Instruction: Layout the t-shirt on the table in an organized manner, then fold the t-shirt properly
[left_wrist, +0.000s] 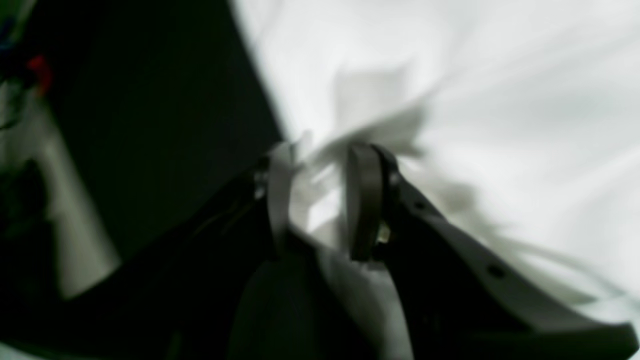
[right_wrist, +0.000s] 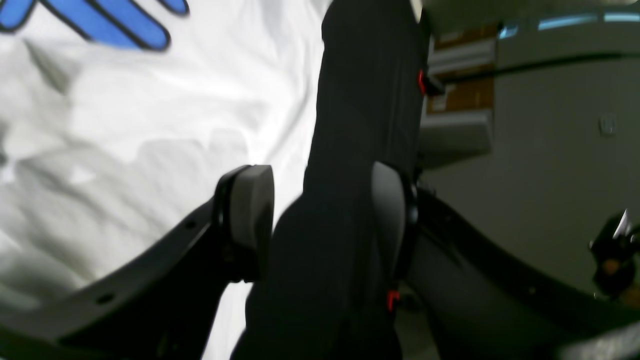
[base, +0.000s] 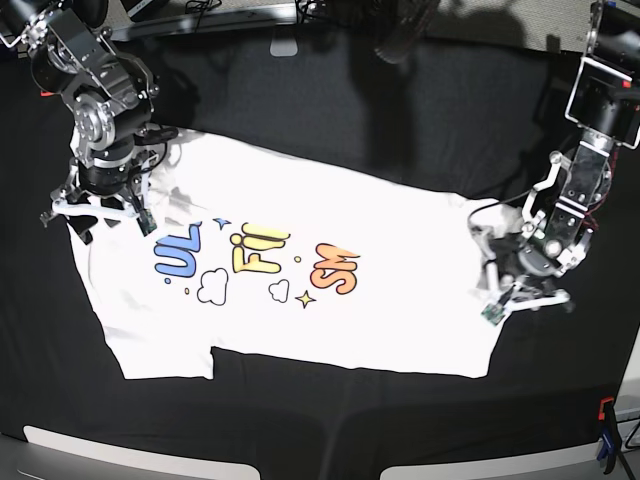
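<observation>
Cotton this thin will go wherever it is dragged — the t-shirt (base: 300, 290) lies print-up across the middle of the table (base: 330, 110), limp and light, already creased along its far edge and by the sleeves. It looks the sort of cloth that slides easily over the black covering and bunches if pulled from one point only, so I would take it by hems and sleeve ends, two holds at once, and tug apart.

At the shirt's edge nearest the table's right side, the left gripper (left_wrist: 325, 200) has white fabric gathered between its pads, clenched on a fold of the t-shirt. Toward the far left corner, the right gripper (right_wrist: 320, 220) stands with its pads well apart at the shirt's border, black cloth showing between them; nothing white is pinched there, so I judge it released.

Room is generous along the near edge and the far edge, bare black cloth on both. The left and right edges are tighter — each arm crowds its own end of the shirt, and a clamp (base: 603, 410) sits at the near right corner, where a swinging hem could snag.
</observation>
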